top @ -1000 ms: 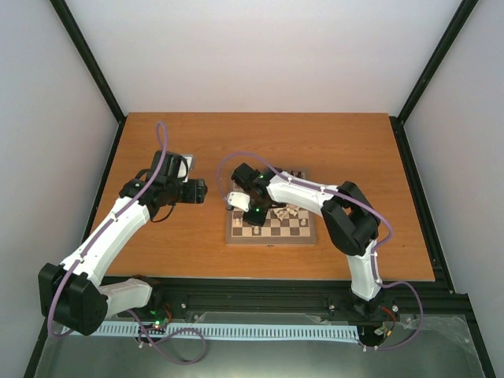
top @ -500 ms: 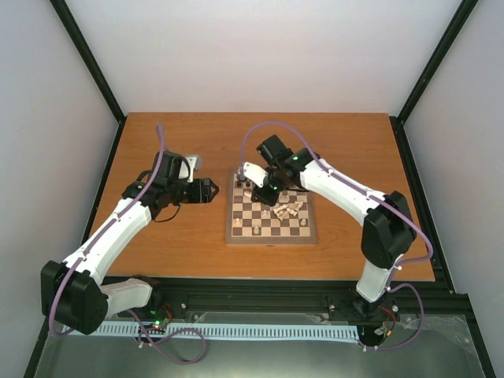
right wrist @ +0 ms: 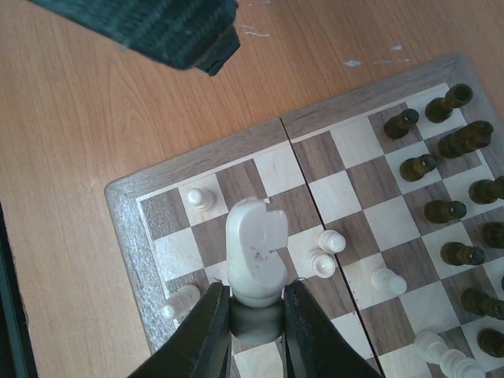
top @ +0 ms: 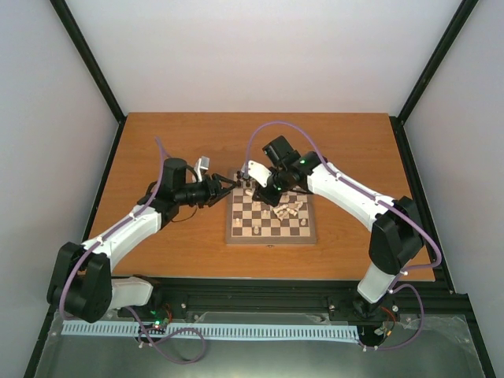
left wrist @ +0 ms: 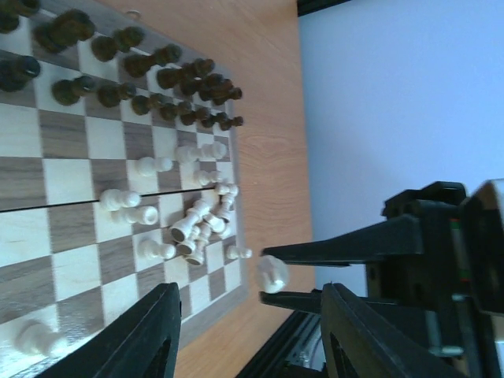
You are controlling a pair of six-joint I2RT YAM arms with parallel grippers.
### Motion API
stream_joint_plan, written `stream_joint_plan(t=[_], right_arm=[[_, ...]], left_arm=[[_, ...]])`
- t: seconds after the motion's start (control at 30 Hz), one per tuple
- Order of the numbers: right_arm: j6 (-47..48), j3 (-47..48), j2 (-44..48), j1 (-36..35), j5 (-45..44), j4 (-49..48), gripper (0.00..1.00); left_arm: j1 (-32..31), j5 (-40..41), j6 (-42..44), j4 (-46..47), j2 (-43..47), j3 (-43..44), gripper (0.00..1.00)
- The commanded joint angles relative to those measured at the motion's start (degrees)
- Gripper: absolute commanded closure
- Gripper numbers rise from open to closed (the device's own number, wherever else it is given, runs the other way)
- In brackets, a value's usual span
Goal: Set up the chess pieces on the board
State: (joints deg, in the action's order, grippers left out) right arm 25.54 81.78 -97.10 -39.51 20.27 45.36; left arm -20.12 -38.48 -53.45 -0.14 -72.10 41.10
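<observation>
Right jaws are closed on the base of a cream knight (right wrist: 253, 252), held over the chessboard (right wrist: 130, 236) near its corner at the left of the right wrist view. Left jaws stand partly open and empty beside the chessboard's left edge in the top view, with bare wooden surface (top: 157, 142) to their left.

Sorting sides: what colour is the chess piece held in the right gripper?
The piece in the right gripper is cream; clearest from the right wrist.
</observation>
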Motion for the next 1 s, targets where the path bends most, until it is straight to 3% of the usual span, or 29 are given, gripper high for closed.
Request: stream_joint_plan(t=[0.0, 0.23, 0.47, 0.7, 0.97], right_arm=[[-0.69, -0.95, 0.65, 0.04, -1.82, -2.71, 0.84], [-0.67, -2.13, 1.68, 0.04, -2.39, -3.70, 0.84], [-0.32, -3.33, 2.86, 0.04, -2.86, -4.54, 0.84], [-0.36, -3.64, 3.26, 0.04, -1.68, -4.76, 0.83], [-0.85, -3.73, 3.06, 0.04, -0.66, -4.93, 0.83]], left_arm=[[-1.86, -1.65, -7.09, 5.13, 0.21, 2.13, 0.48], [-5.66, 0.31, -9.14, -0.82, -4.26, 6.79, 0.53], [-7.16, 0.33, -12.10, 2.01, -8.32, 7.64, 0.66], [-7.54, 0.88, -12.36, 2.35, -9.18, 7.93, 0.67], [-8.24, 0.29, -13.96, 4.89, -11.29, 8.31, 0.75]])
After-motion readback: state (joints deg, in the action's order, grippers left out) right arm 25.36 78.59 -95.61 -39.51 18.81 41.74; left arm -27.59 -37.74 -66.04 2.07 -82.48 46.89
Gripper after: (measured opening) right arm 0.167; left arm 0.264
